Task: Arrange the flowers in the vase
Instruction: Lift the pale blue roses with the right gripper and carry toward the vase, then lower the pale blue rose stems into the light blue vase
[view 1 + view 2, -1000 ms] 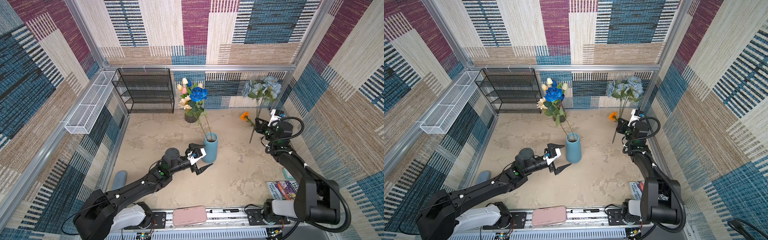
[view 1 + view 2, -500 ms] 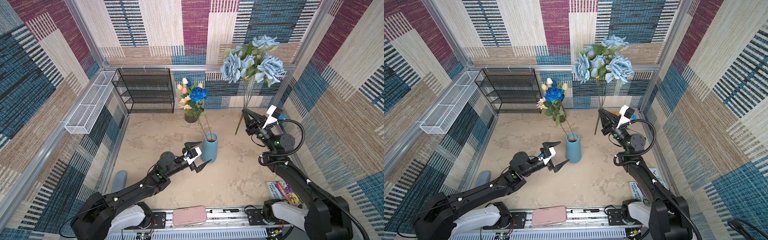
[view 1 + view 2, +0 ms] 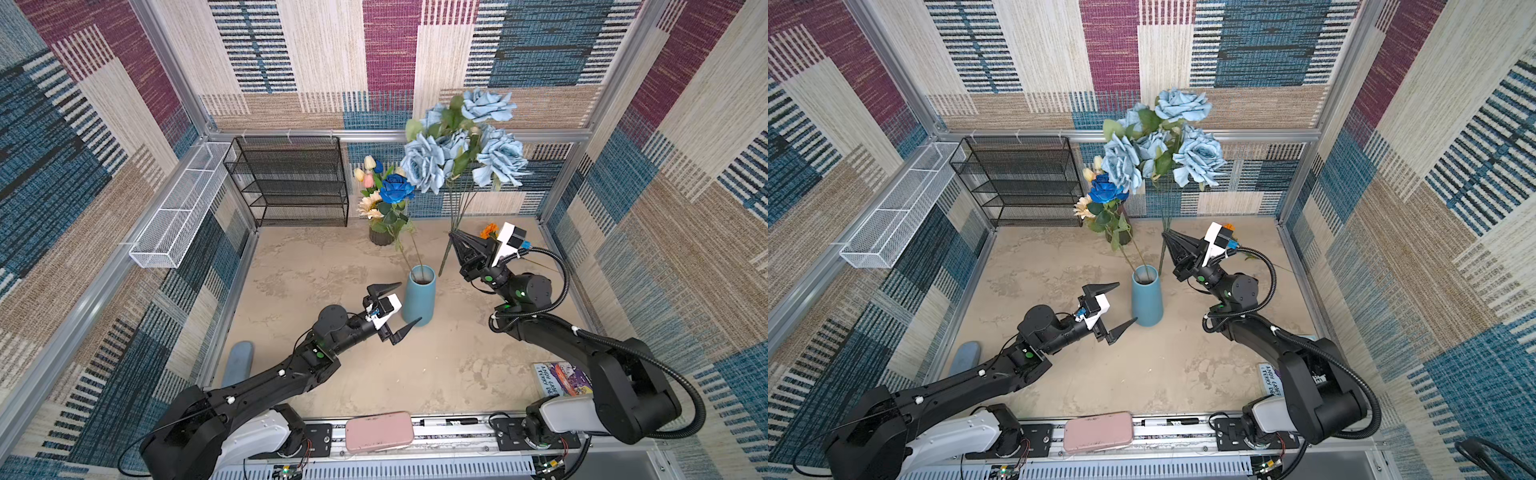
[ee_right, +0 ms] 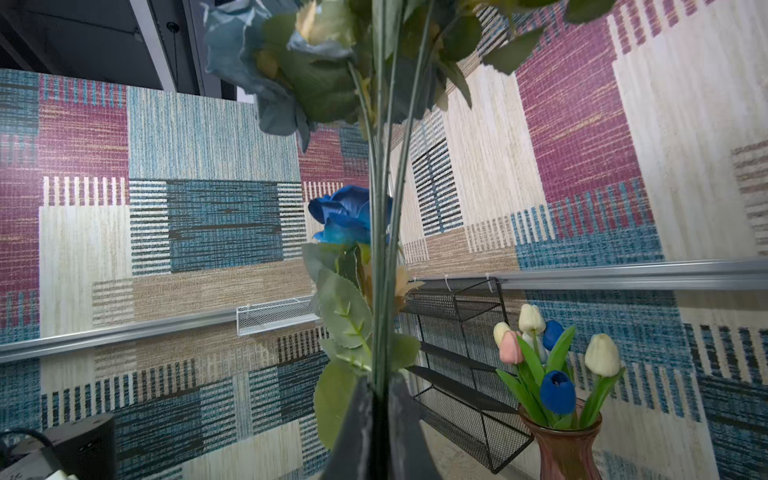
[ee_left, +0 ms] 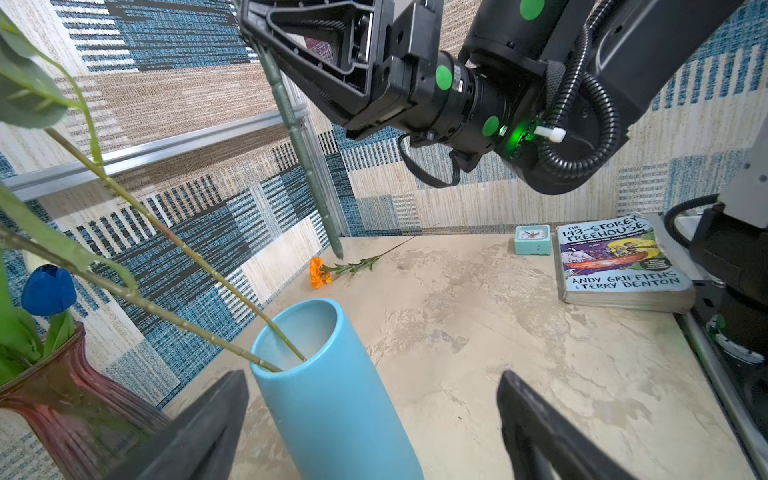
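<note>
**A:** Where are the flowers?

**B:** In both top views, right of centre, the right pincer [image 3: 454,236] is pressed together on the stems of the dusty-blue rose bunch [image 3: 457,145]. Its blooms stand high in the upper middle. The stem end hangs just right of the blue vase [image 3: 419,299], outside its mouth.

**A:** And the left pincer [image 3: 1126,302]?

**B:** It is spread wide, low at the vase's left side. It does not touch the vase.

**A:** What is in the vase?

**B:** The stems of the blue rose [image 3: 396,189] and the cream sunflower [image 3: 370,206]. The orange bloom [image 5: 318,272] lies on the desk [image 3: 332,270]. In a top view it is behind the right pincer. The tulips [image 4: 540,357] stand in a reddish glass vase [image 4: 565,444].
</note>
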Robot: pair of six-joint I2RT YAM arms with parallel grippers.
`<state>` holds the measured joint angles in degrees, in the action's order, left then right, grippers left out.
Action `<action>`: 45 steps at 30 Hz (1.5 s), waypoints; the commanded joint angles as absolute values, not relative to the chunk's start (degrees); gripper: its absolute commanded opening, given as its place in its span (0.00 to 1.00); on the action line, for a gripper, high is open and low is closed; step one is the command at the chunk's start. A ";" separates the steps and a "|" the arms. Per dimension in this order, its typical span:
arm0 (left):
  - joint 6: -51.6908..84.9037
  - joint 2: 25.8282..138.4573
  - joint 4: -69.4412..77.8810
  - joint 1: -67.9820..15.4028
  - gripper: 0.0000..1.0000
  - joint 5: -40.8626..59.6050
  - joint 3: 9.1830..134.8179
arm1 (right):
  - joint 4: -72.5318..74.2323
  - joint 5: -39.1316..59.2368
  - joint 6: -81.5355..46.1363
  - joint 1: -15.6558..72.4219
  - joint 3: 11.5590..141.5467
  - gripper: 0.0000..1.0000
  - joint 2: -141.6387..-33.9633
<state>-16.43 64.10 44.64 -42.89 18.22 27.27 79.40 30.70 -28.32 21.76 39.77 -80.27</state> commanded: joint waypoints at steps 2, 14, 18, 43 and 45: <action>-16.01 64.25 45.66 -42.89 0.96 17.69 27.18 | 94.54 34.18 -26.41 22.85 41.13 0.00 -83.41; -17.48 63.89 43.79 -42.89 0.96 16.79 27.32 | 102.27 34.88 -25.71 23.86 40.95 0.00 -90.28; -17.51 64.06 43.59 -42.89 0.96 16.78 27.42 | 103.21 35.65 -24.64 23.99 39.18 0.00 -90.48; -17.58 66.88 43.86 -42.89 0.96 17.66 28.92 | 100.84 29.31 -17.50 24.04 29.32 0.58 -82.35; -17.61 66.96 43.86 -42.89 0.96 17.66 29.00 | 99.91 27.72 -16.00 24.08 27.94 0.63 -80.52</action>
